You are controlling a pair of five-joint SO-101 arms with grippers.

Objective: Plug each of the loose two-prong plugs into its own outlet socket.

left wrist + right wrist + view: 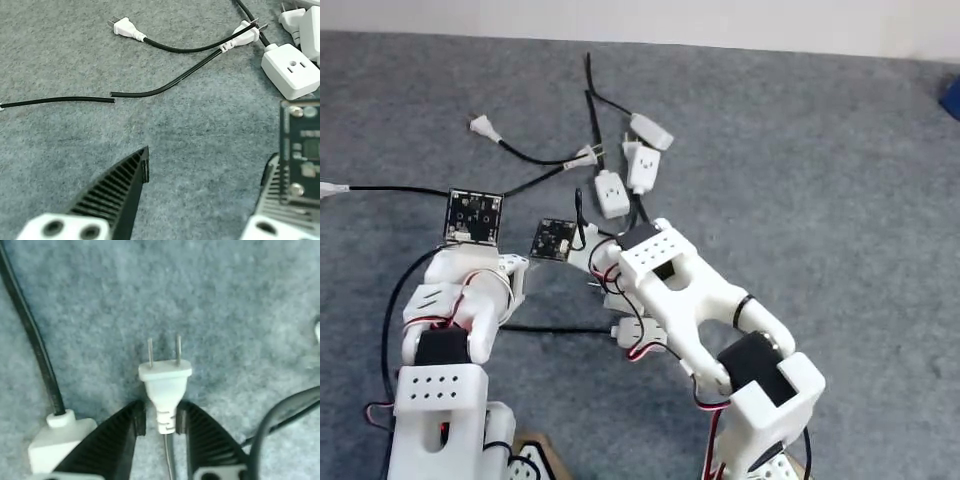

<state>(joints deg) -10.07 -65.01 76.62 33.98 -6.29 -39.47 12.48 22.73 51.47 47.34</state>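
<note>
Right gripper (161, 421): both black fingers (120, 435) are closing around the ribbed neck of a white two-prong plug (165, 382), just behind its flared face. The two prongs point away from the wrist and stand free of the fingers. Whether the plug rests on the grey carpet (240, 300) or is lifted off it cannot be determined. In the high view this gripper sits near the centre of the frame, under the forward end of the right arm (695, 300).

Handling: the plug body is judged light, rigid and smooth-moulded. The neck is softer and may flex under side load. The cord (169, 455) is limp and is likely to drag and twist the plug. A hold on the flat sides of the body, close behind the face, would probably control prong alignment better than the neck does. The thin prongs could bend if pushed in off-axis.

Left gripper (207, 157): spread wide, nothing between its fingers, above bare carpet, left of centre in the high view.

Outward, a group of white outlet sockets (612, 193) lies above centre in the high view. The nearest one has its slotted face upward. Two loose plugs lie to the left of the group: one (585, 155) just beside it, the other (483, 127) farther toward the upper left.
</note>
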